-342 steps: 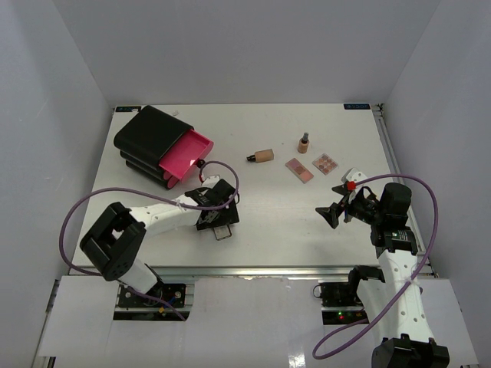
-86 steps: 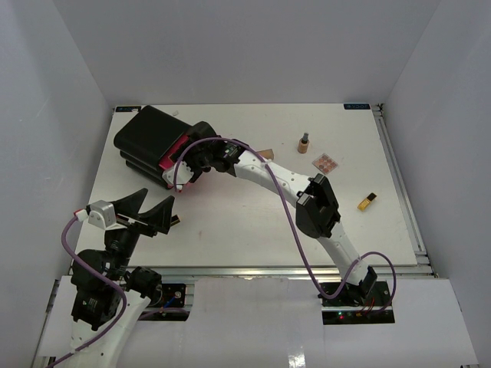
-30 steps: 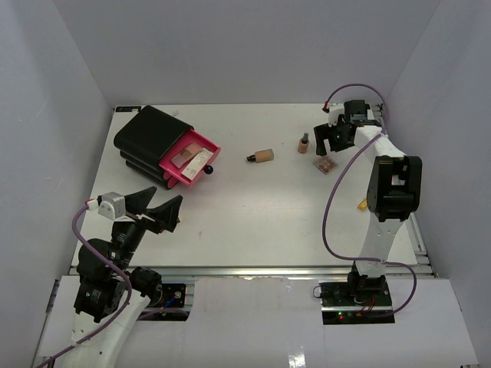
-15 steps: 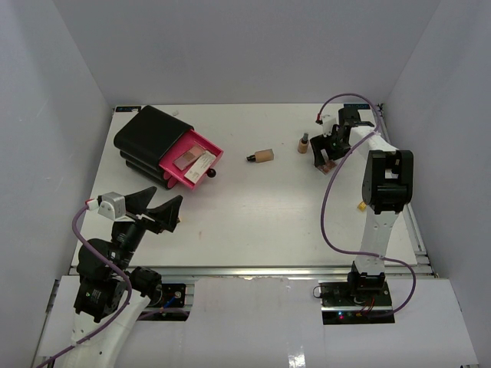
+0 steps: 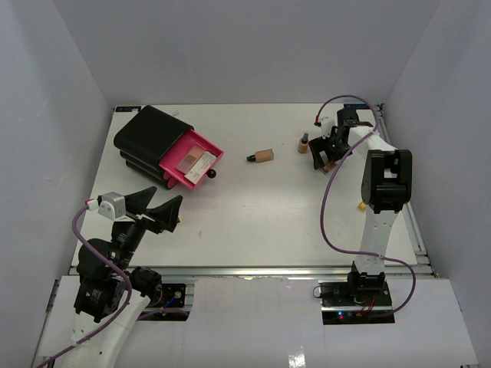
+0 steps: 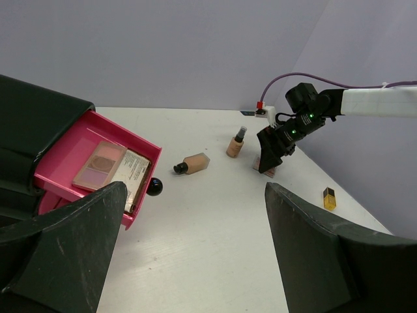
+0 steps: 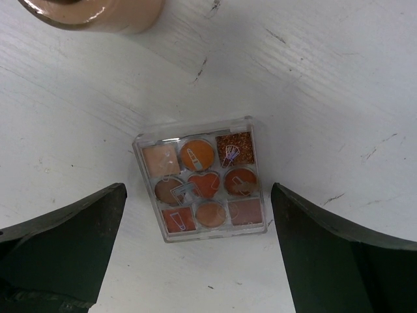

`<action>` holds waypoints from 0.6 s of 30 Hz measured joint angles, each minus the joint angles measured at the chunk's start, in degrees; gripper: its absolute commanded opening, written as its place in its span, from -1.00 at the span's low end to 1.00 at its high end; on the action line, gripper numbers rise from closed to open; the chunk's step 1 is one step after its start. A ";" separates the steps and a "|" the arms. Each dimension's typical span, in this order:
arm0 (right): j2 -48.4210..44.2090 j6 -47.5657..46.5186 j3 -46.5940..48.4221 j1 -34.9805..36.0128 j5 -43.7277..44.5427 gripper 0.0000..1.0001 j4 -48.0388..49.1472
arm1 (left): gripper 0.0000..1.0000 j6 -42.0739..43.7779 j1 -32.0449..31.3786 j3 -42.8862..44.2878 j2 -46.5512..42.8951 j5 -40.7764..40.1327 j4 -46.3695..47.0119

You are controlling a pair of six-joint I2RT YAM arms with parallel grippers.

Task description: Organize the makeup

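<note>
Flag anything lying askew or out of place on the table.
The foundation tube lies tipped on its side mid-table, while the tiny bottle stands upright. A gold lipstick sits alone near the right edge.

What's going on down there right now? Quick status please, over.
Left end effector open, holding nothing. Right end effector open over the multi-shade palette, lying flat. Tan bottle close beside, outside the jaws.
</note>
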 measured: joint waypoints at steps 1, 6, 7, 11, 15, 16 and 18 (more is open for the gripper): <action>0.00 -0.06 -0.01 0.09 0.19 0.68 -0.03 | 0.96 0.00 0.00 0.00 0.00 0.00 0.00; 0.00 -0.35 -0.02 0.99 2.00 0.38 -0.12 | 0.96 0.00 0.00 0.00 0.00 0.00 0.00; -0.01 -0.42 -0.12 1.21 2.38 0.30 -0.05 | 0.96 0.00 0.00 -0.01 0.00 0.00 0.00; -0.73 -0.96 -1.25 1.86 3.49 -0.07 1.03 | 0.96 0.00 0.00 0.00 0.00 0.00 0.00; -2.07 -1.45 -3.13 2.27 3.98 -0.32 1.50 | 0.96 0.00 0.02 0.00 0.00 0.00 0.00; -3.05 -1.62 -4.39 2.41 3.88 -0.36 1.99 | 0.96 0.00 0.02 0.00 0.00 -0.01 0.00; -6.07 -2.24 -7.90 2.83 3.37 -0.40 2.26 | 0.96 0.00 0.02 0.00 0.00 0.00 0.00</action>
